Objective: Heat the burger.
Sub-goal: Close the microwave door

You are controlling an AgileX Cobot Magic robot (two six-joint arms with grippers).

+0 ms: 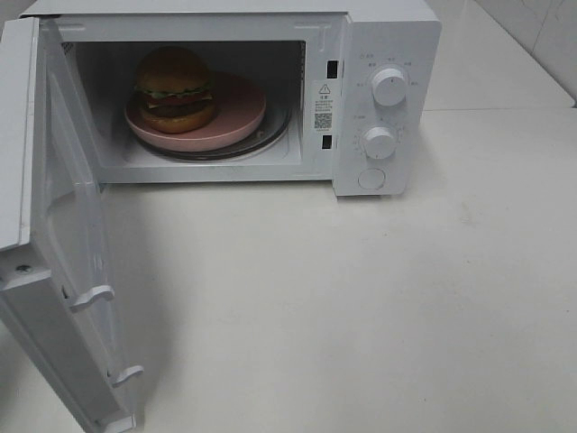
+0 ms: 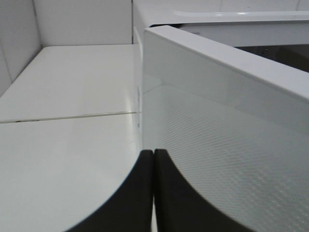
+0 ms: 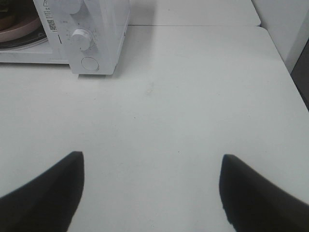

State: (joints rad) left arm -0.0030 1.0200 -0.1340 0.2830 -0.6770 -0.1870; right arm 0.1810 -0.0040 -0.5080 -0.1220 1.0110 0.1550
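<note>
- Burger (image 1: 175, 90) is seen inside the microwave (image 1: 388, 36), set upright on the left part of a pink plate (image 1: 242, 113).
- The plate is carried by the glass turntable (image 1: 275, 135) in the cavity.
- The door (image 1: 54, 225) is swung wide open to the left, over the white desk (image 1: 361, 298).
- An upper knob (image 1: 389, 87) and a lower knob (image 1: 380, 142) are set on the panel at the microwave's right, with a round button (image 1: 371, 179) below them.
- The left gripper (image 2: 153, 152) is closed, its dark fingers pressed flat together. It is held just beside the door's outer face, and whether it touches cannot be told.
- The right gripper (image 3: 152, 155) is held wide open, gripping nothing, above bare desk. It is well apart from the microwave, whose panel and plate rim are seen ahead of it.
</note>
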